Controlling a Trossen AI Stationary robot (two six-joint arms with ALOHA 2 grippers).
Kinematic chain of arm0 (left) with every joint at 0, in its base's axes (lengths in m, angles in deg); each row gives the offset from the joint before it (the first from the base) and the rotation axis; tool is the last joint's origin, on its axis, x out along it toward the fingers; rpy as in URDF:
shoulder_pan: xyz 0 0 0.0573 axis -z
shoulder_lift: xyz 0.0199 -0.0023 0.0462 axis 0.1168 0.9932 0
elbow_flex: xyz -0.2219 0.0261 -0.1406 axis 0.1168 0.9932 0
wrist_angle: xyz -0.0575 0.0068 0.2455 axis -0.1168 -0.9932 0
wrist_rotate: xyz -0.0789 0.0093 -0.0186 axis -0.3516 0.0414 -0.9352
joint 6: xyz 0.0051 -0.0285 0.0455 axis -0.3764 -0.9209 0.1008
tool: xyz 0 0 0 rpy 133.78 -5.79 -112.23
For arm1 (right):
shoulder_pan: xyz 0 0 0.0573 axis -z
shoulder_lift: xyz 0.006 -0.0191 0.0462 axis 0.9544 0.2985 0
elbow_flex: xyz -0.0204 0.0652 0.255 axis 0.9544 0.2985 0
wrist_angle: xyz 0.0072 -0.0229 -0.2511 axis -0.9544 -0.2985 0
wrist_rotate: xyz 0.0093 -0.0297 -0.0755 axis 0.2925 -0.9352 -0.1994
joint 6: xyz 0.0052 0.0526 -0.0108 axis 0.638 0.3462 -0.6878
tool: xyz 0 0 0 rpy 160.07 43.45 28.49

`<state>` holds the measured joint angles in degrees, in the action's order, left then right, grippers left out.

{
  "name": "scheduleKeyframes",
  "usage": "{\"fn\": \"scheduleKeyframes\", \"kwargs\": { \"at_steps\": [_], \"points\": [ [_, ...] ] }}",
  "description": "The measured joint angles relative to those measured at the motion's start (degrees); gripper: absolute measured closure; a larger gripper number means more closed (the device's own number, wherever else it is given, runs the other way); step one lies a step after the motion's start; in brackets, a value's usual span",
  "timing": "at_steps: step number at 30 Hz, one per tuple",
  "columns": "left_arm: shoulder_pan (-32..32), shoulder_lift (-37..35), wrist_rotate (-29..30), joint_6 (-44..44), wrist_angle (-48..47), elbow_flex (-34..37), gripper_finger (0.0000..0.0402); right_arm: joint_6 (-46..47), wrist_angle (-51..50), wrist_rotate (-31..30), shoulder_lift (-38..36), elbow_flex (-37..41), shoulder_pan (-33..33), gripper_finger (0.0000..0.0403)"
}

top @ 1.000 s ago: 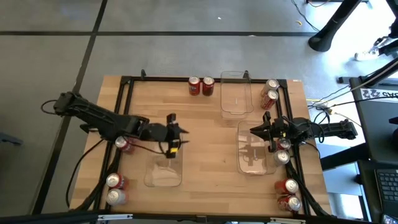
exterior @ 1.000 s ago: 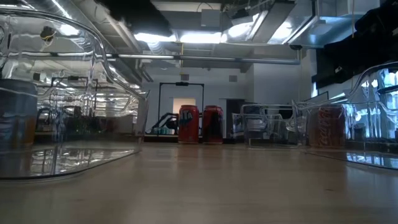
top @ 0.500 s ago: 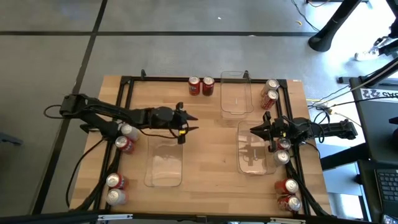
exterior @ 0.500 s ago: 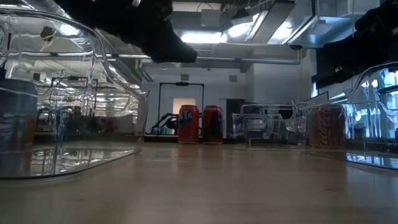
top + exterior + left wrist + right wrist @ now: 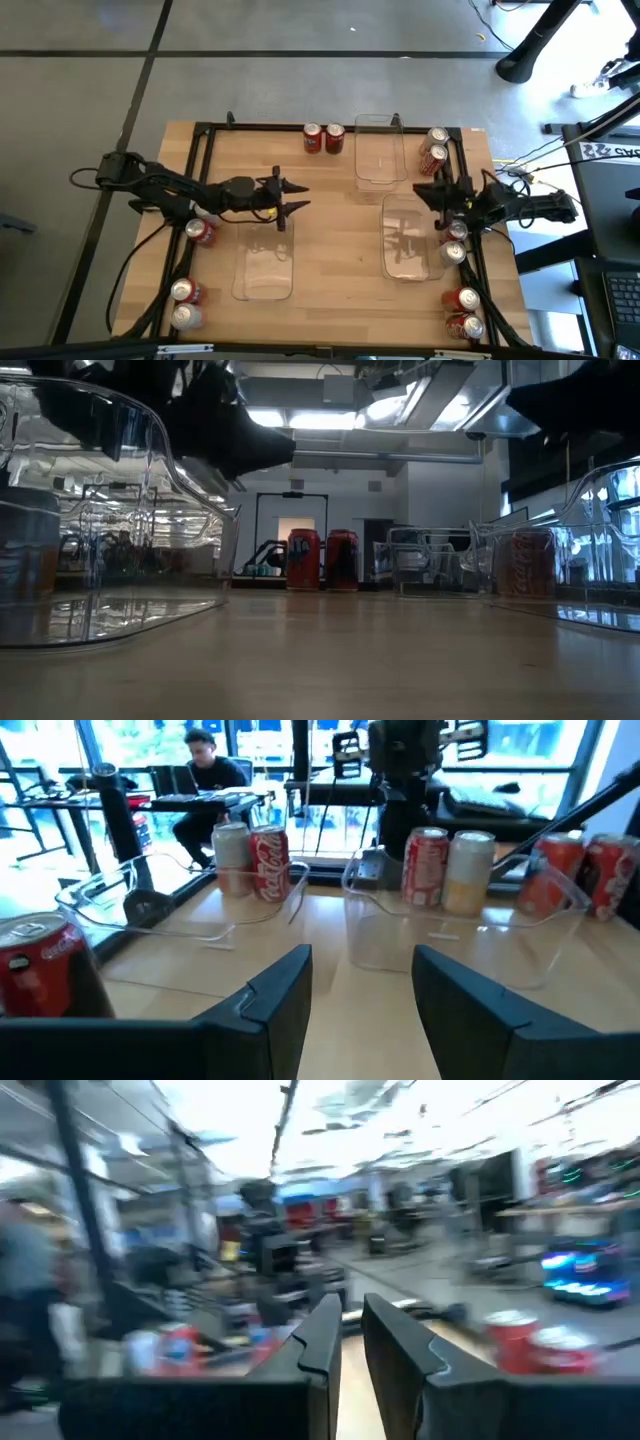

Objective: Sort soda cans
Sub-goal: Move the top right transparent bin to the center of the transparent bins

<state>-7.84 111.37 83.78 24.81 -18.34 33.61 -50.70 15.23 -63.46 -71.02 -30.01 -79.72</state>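
Observation:
Soda cans stand upright in pairs around the table's edges: two red ones at the far edge, two at the far right, two at the right edge, two near right, two near left, and two at the left. My left gripper is open and level above the bare wood left of centre, pointing toward the right edge; nothing shows between its fingers. My right gripper is shut and empty beside the right tray's far end.
Three clear plastic trays lie on the wood: one near left, one at the far right, one at the right. A black frame runs along the table's sides. Bare wood lies in the middle. A person sits in the room beyond.
My left gripper has come away from above the near-left tray toward the far edge, sinking and tipping from a slant to level; its fingers stay open. My right gripper has risen, tipped up a little and shifted toward the far edge, still shut.

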Motion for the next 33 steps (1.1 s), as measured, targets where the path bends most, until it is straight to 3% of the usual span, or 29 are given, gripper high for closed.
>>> {"fn": "scheduleKeyframes", "kwargs": {
  "at_steps": [3, 7, 13, 19, 28, 33],
  "points": [
    [0.3, 0.0, 1.3, -5.2, 1.7, 0.9, 0.0238, -5.8, -0.5, -6.8, 4.7, -3.1, 0.0, 0.0354],
    [1.0, 0.0, 1.3, -4.8, 1.5, 2.2, 0.0238, -13.6, -0.4, -17.3, 11.9, -7.8, 0.0, 0.0354],
    [1.8, 0.0, 1.5, -2.5, 1.6, 2.6, 0.0238, -18.5, -1.8, -25.0, 21.9, -16.1, 0.0, 0.0354],
    [2.3, 0.0, 1.5, 0.7, -2.3, 2.6, 0.0238, -18.3, -9.0, -23.2, 33.9, -26.4, 4.3, 0.0354],
    [3.7, 0.0, 1.5, 4.3, -3.0, 2.6, 0.0238, -14.1, -31.1, -6.8, 53.6, -43.1, 21.6, 0.0354],
    [4.6, 0.0, 1.5, 6.4, -2.9, 2.6, 0.0238, -11.6, -35.6, -4.0, 63.2, -47.6, 29.0, 0.0354]
  ]
}}
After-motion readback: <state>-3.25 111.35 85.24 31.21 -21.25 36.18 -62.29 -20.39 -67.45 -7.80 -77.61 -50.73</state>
